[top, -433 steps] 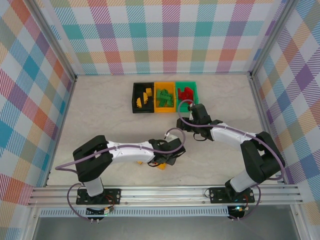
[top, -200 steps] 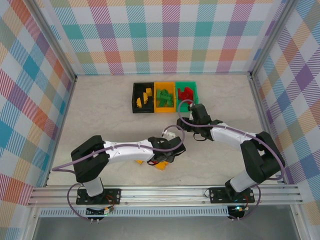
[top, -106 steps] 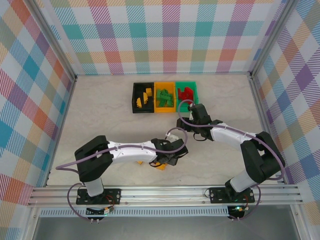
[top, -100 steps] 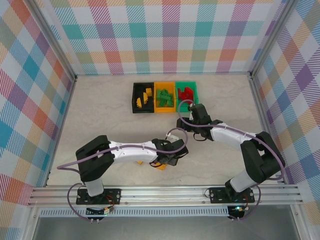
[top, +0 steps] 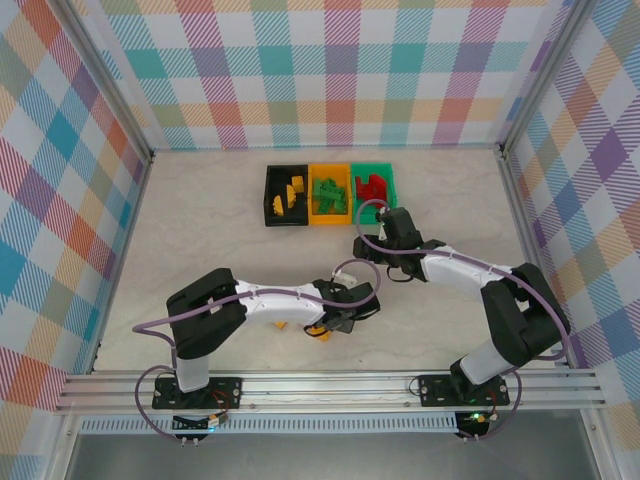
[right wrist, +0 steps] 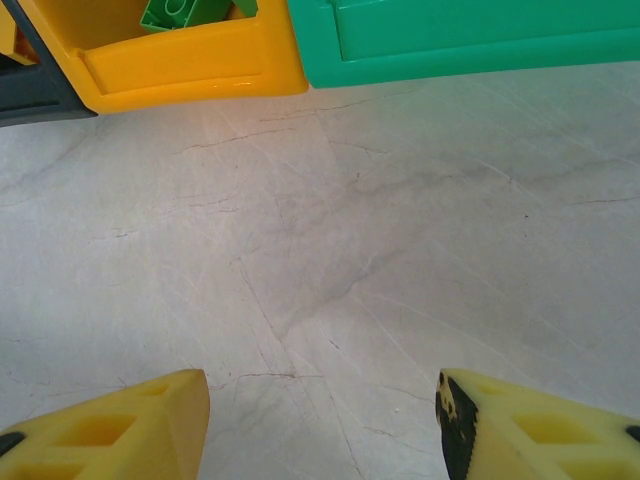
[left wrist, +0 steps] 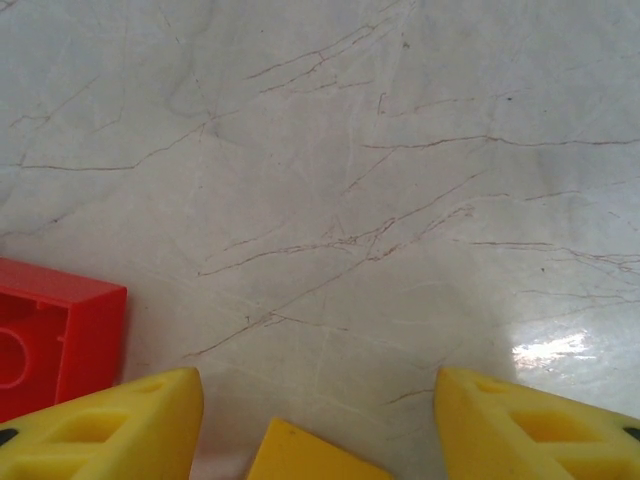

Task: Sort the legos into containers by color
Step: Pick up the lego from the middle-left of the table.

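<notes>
Lab robot cell: plaid walls (top: 340, 70), aluminium rails (top: 330, 385)

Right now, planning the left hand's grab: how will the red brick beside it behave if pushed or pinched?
The red brick shows its hollow underside, so probably light and stiff. Boxy on the smooth table, it should slide, not roll. Its glossy walls might slip from the left hand.

Cropped in my left wrist view
The frame's left edge cuts the red lego (left wrist: 50, 335); right of it, a yellow lego (left wrist: 315, 458) runs off the bottom.
</notes>
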Robot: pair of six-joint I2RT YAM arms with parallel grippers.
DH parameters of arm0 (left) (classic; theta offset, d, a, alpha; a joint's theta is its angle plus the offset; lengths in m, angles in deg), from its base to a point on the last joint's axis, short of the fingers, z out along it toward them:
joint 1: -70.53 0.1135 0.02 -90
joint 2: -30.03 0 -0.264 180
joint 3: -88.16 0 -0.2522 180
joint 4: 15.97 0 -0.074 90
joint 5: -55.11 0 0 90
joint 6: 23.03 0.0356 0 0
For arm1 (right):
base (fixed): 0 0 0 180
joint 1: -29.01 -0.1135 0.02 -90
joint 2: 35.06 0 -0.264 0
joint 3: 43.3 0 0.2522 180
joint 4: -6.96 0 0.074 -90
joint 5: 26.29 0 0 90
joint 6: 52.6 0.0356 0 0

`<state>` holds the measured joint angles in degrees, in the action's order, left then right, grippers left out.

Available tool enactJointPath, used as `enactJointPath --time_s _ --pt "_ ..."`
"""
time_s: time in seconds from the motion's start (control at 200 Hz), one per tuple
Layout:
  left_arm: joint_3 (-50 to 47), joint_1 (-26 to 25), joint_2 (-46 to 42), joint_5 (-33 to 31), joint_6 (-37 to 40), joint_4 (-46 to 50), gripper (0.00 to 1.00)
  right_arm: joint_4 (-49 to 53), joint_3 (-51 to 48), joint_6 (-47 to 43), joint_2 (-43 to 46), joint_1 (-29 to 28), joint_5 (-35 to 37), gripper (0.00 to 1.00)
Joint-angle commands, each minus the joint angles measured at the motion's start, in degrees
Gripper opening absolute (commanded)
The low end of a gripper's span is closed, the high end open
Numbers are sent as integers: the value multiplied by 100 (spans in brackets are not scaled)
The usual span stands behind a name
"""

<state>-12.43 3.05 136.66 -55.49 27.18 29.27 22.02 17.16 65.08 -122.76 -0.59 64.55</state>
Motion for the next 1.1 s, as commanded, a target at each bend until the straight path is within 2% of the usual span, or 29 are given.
enactJointPath --time_s 0.0,0.1,0.225,0.325,0.53,0.685,0.935,1.095 --pt "-116 -10 -30 -146 -82 247 52 -77 -46 1 34 -27 -30 62" --pt "-88 -10 -22 -180 -104 271 27 -69 -46 5 35 -27 -14 62" --pt "-19 -10 -76 -260 -83 347 24 -65 -26 0 8 -27 -40 62" --pt "48 -10 -144 -342 -66 399 12 -69 -24 5 6 -26 -57 62" --pt "246 67 -391 -337 -12 312 10 -55 -27 1 19 -27 -23 62" --pt "360 357 -749 -166 180 200 11 -52 -24 0 16 -27 -14 62" --pt "631 1337 -1390 -136 825 306 11 -48 -33 4 32 -23 -4 62" --pt "995 2059 -1383 7 1263 406 11 -52 -38 14 25 -26 -22 62"
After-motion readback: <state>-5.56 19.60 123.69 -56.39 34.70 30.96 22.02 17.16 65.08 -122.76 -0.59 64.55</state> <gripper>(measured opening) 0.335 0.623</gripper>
